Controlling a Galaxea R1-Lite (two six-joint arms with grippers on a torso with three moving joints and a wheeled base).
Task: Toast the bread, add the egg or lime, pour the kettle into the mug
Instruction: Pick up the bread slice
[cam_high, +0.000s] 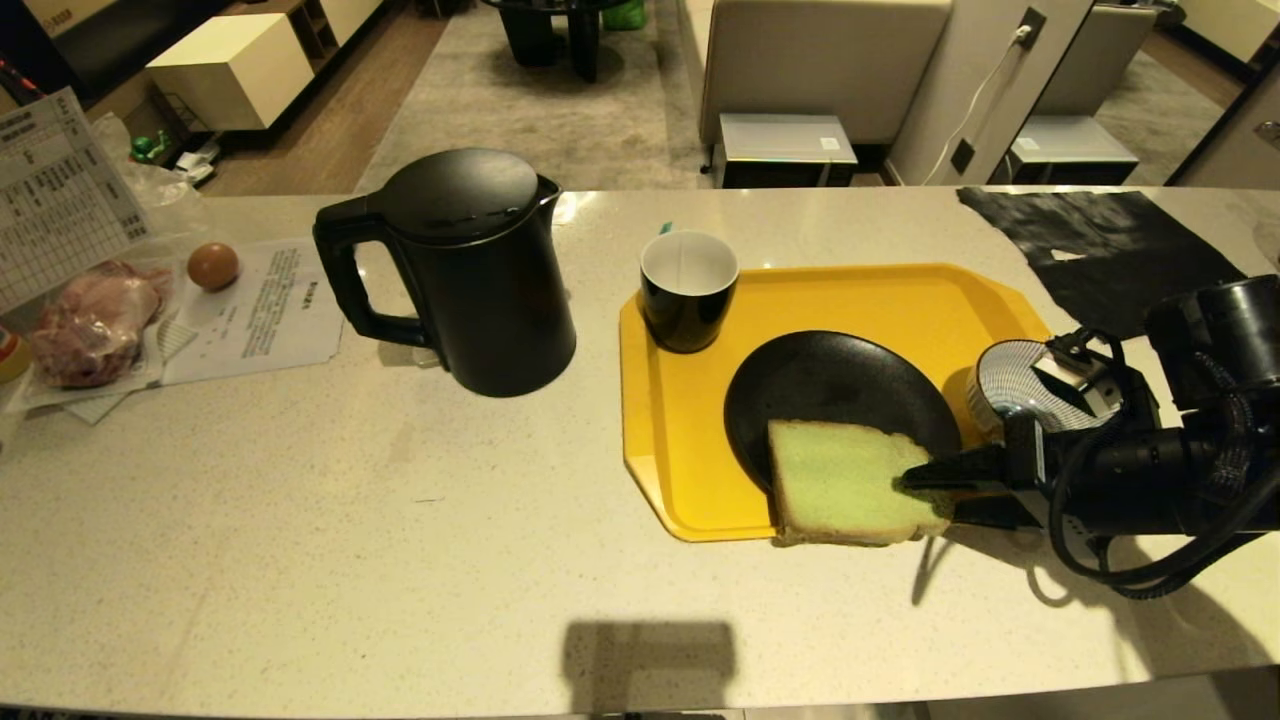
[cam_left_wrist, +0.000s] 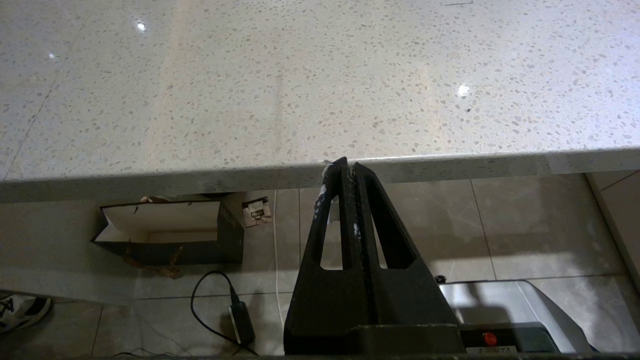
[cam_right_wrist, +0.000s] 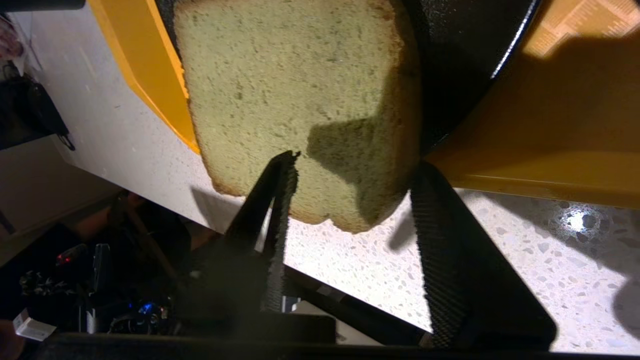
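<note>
The bread (cam_high: 835, 480), pale green with a tan crust, lies on the near rim of a black plate (cam_high: 830, 385) and overhangs the yellow tray (cam_high: 900, 290). My right gripper (cam_high: 925, 495) reaches in tilted down from the right. It stands open, one finger over the slice's right edge and the other below it. In the right wrist view the bread (cam_right_wrist: 295, 85) pokes between the jaws of the gripper (cam_right_wrist: 354, 162). The mug (cam_high: 687, 290) stands on the tray's far left corner, and the kettle (cam_high: 465, 270) stands left of it. My left gripper (cam_left_wrist: 348, 165) is shut and parked above the counter edge. The lime is out of view.
A blue-and-white striped bowl (cam_high: 1010, 385) sits on the tray's right side, just behind my right wrist. A black cloth (cam_high: 1100, 245) lies far right. At far left are papers (cam_high: 260, 310), an orange-brown egg (cam_high: 213, 265) and a pink bagged item (cam_high: 95, 320).
</note>
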